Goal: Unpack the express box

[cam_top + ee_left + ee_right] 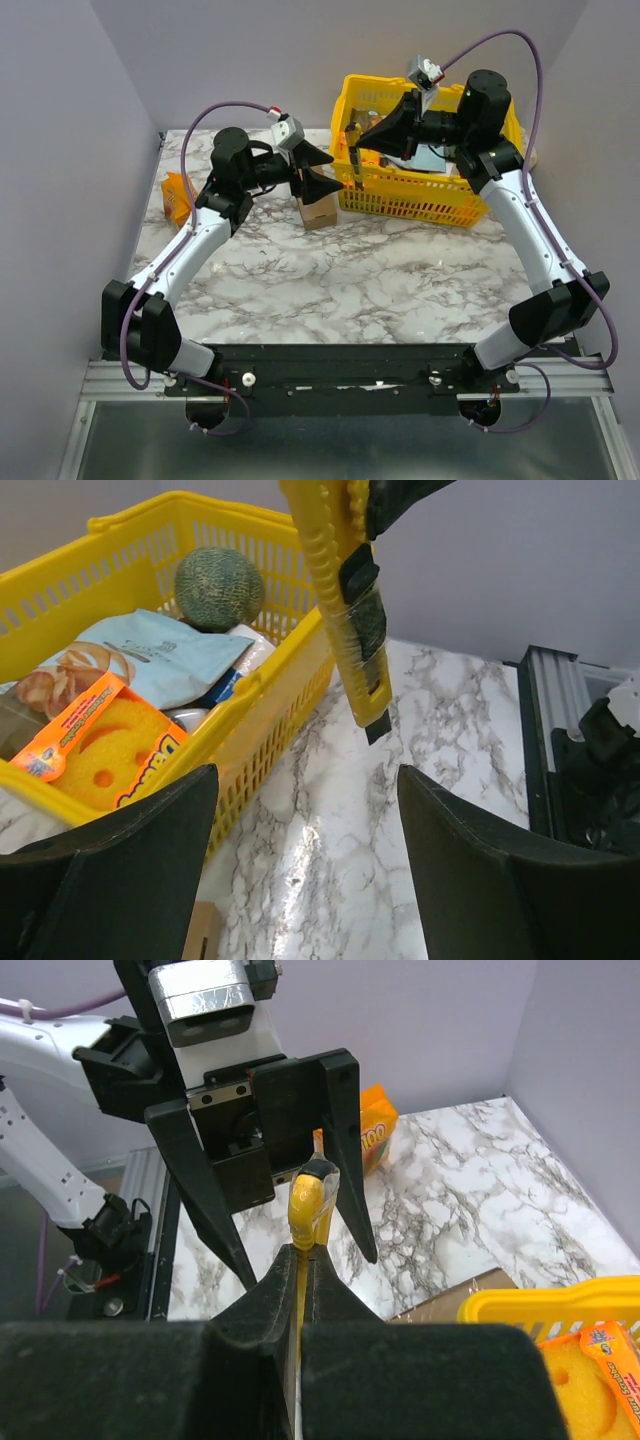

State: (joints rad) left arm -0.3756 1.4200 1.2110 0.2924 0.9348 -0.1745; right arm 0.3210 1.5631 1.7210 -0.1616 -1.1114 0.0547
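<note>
The express box [318,211] sits on the marble table [350,285] toward 12 o'clock, just beneath the left gripper [334,176], jaws released. At 1 o'clock, the right gripper [355,141] grasps a yellow utility knife [350,590] before the yellow basket [440,207].

This is a robotics lab test cell. Plain lilac-grey walls [60,150] box in a marble-patterned tabletop [380,280] on three sides. Two arms, left [185,255] and right [535,235], are bolted to an aluminium rail [110,380] at the near edge. Purple cables [230,104] loop over them. A yellow basket [420,205] of groceries stands at the back.
</note>
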